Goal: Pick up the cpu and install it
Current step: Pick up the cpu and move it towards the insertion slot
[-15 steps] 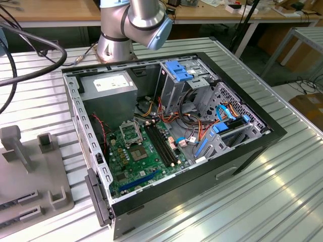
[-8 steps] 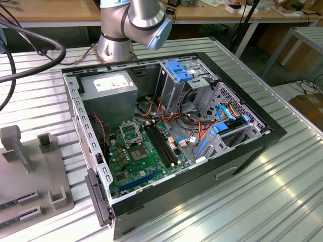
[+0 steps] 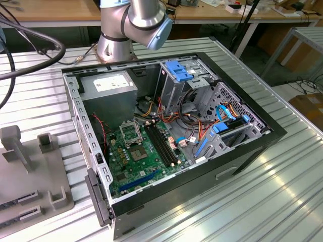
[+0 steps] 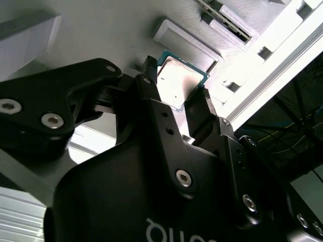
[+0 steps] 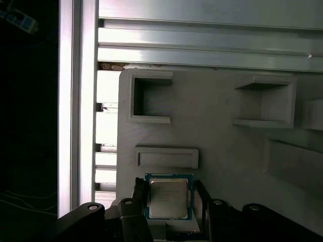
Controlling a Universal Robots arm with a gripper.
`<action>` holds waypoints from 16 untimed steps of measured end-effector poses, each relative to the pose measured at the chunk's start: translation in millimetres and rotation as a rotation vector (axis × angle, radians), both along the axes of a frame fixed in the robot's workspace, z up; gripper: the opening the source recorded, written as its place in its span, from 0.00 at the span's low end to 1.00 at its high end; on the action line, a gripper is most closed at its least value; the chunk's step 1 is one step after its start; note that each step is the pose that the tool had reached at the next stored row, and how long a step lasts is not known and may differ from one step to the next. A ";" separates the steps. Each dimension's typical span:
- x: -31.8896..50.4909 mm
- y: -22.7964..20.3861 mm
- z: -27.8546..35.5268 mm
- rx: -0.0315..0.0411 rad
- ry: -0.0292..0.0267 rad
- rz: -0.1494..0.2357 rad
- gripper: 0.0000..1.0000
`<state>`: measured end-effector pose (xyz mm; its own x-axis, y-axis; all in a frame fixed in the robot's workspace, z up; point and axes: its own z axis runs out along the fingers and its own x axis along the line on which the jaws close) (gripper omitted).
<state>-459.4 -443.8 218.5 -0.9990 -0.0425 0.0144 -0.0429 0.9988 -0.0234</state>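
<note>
— Where do we find the cpu (image 5: 169, 200) (image 4: 180, 83)?

— In both wrist views it lies flat on the grey tray (image 5: 222, 151) (image 3: 30, 176), silvery top up, with a thin green edge showing around it. The gripper (image 5: 169, 182) (image 4: 177, 75) sits right around it.

— Is it clamped?

— We cannot tell whether the gripper is closed on the chip or merely straddles it; the margin on either side is too slim for us to judge.

— What do we see next to it?

— Just beside the cpu, a low raised rib (image 5: 166, 157) stands on the tray. Farther off are two three-sided pockets (image 5: 149, 96), well apart from each other. The tray rests on the ribbed metal desk (image 5: 202, 48) (image 3: 262, 201).

— And in the exterior view?

— There the tray lies at the exterior view's left, towards the near edge of the desk. To its right we see the open computer case (image 3: 275, 132), with the green circuit board (image 3: 133, 166) on its floor. A square metal-framed socket (image 3: 132, 132) with a dark centre sits towards the far end of that board. The arm (image 3: 136, 20) rises at the far side, behind the case.
</note>
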 end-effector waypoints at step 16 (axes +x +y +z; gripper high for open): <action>0.0 0.0 5.6 -0.0001 0.0000 0.000 0.47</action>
